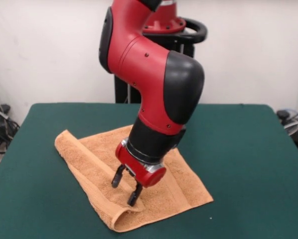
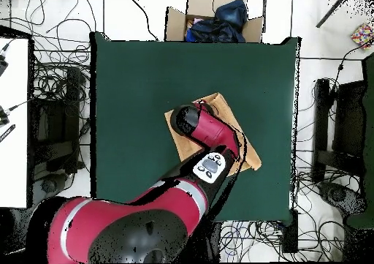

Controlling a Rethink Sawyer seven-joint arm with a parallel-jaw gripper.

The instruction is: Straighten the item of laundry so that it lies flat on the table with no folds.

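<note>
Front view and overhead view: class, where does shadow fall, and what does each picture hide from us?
Front view: soft, even light; a faint shadow lies on the towel under the open gripper, and the table shows no glare. Overhead view: the arm covers most of the towel and hides the gripper.

A plain white wall [image 1: 248,50] stands behind the scene in the front view. From overhead, the pale floor [image 2: 131,16] is strewn with tangled black cables [image 2: 55,82]. An open cardboard box [image 2: 212,20] holding dark blue fabric [image 2: 230,14] sits on the floor. A white surface [image 2: 13,122] lies along one side.
</note>
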